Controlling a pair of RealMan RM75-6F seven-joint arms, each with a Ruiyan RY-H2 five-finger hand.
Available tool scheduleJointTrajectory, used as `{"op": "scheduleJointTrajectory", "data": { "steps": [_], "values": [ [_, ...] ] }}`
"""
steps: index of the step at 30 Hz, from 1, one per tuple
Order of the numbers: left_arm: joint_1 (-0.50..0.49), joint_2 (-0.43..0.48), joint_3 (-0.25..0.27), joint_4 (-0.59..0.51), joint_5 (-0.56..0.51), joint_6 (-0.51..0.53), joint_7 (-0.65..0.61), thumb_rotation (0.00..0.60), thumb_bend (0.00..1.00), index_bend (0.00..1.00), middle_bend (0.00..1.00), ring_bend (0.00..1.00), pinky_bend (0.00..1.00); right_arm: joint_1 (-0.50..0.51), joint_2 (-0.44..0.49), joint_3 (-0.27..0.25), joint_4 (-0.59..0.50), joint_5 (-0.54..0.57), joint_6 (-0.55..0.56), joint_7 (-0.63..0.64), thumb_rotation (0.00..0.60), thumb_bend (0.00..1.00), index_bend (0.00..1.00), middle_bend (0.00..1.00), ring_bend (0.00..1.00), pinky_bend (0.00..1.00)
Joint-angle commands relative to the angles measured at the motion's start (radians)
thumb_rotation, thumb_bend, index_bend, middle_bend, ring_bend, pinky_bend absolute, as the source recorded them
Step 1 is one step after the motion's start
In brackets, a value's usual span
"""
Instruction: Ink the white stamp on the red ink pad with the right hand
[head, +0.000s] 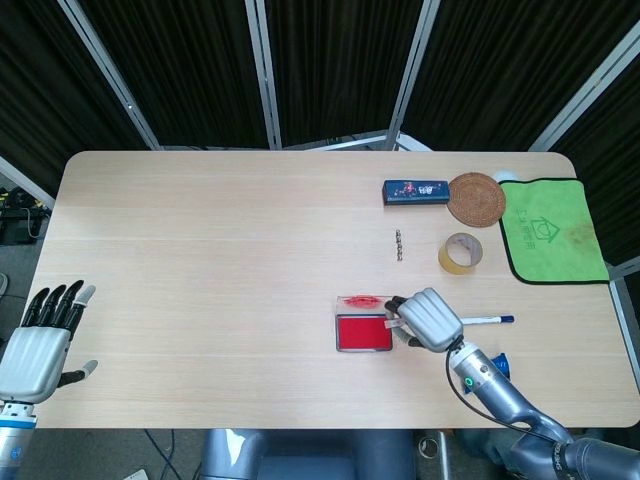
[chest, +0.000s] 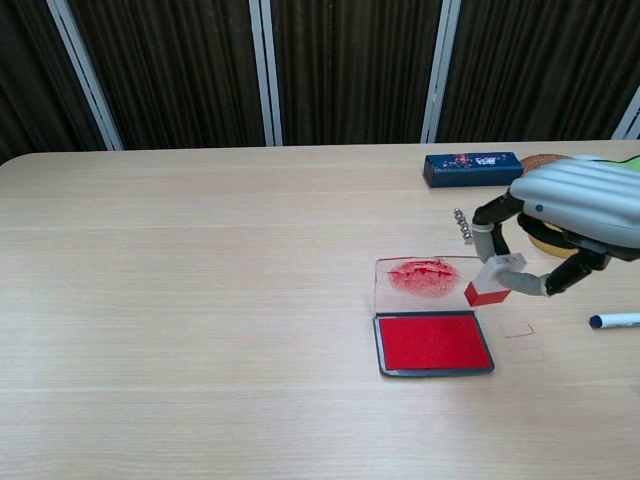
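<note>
Now one white stamp (chest: 488, 281) pinched in the right robot hand (chest: 575, 218) above one red ink pad (chest: 433, 343).

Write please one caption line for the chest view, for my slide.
Right hand holds the white stamp in its fingers, tilted above the open red ink pad on the table.
</note>
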Motion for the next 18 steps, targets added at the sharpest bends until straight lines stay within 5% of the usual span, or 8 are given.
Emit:
{"op": "scheduleJointTrajectory", "data": {
  "steps": [1, 18],
  "values": [
    [0.0, 0.001, 0.001, 0.0, 0.002, 0.001, -0.001, 0.6, 0.0, 0.0, 0.0, 0.0, 0.0, 0.036, 0.0, -0.002, -0.031, -0.023, -0.032, -0.064, 0.6, 0.35, 0.54, 0.56, 0.83, 1.0],
    [-0.003, 0.0, 0.001, 0.01, -0.016, -0.007, -0.003, 0.6, 0.0, 0.0, 0.0, 0.0, 0.0, 0.105, -0.151, 0.017, 0.069, 0.036, -0.122, -0.127, 0.6, 0.38, 0.54, 0.56, 0.83, 1.0]
  ]
}}
